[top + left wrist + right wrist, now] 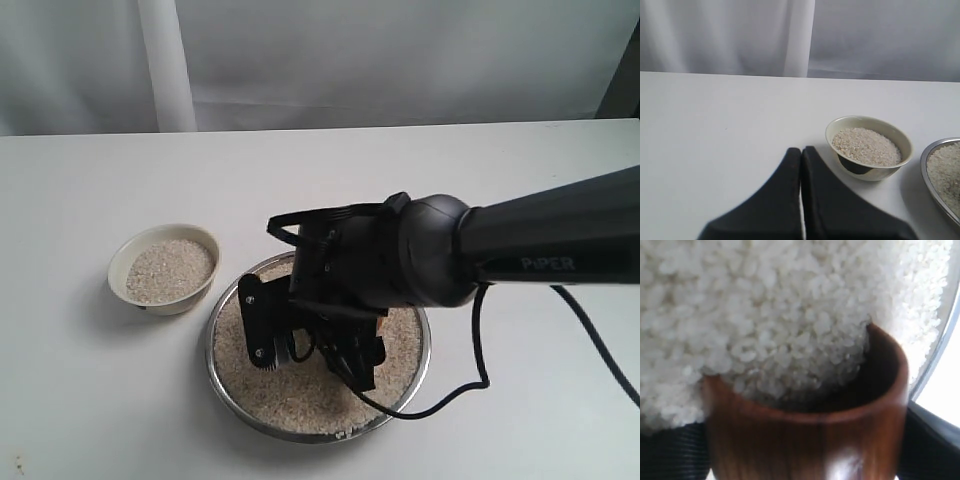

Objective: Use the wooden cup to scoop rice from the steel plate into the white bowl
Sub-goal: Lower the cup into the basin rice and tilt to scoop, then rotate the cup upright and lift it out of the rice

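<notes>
Lettering: "PiPER" — the one word I could read.
Where: on the black right arm (560, 225), along its forearm, in pale letters.

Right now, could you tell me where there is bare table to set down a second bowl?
The table is bare behind the bowl and plate, up to the curtain, and left of the bowl. Crowded: the plate, where the right end effector holds the cup, with a cable beside it.

On the pale table (500, 170) stand the white bowl (118, 268) and, just beside it, the steel plate (212, 350).
</notes>
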Tool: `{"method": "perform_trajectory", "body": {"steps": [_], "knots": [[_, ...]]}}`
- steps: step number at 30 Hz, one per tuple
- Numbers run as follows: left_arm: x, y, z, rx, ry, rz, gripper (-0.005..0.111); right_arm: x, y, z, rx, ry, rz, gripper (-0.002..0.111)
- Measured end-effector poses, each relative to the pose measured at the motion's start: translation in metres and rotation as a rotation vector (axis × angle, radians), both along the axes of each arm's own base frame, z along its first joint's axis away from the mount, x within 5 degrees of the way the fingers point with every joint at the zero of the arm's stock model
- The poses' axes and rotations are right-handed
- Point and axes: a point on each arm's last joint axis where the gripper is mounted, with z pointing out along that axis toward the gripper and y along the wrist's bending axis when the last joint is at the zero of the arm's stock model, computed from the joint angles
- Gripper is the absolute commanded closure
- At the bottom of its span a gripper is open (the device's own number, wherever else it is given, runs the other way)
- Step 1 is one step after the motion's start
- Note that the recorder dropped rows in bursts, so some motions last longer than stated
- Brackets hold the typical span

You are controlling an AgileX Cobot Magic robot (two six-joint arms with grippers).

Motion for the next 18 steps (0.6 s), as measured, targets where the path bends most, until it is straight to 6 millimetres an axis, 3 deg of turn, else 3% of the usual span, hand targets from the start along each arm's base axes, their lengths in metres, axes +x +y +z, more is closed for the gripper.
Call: {"method": "perform_trajectory", "body": {"steps": [10, 18], "knots": [[0.000, 0.000, 0.000, 0.000, 0.000, 0.000, 0.107, 0.002, -0.006, 0.001, 0.123, 0.040, -0.057, 0.108], [0.000, 0.000, 0.000, 0.000, 0.000, 0.000, 0.107, -0.010, -0.021, -0.004, 0.399, 0.080, -0.083, 0.108]]}}
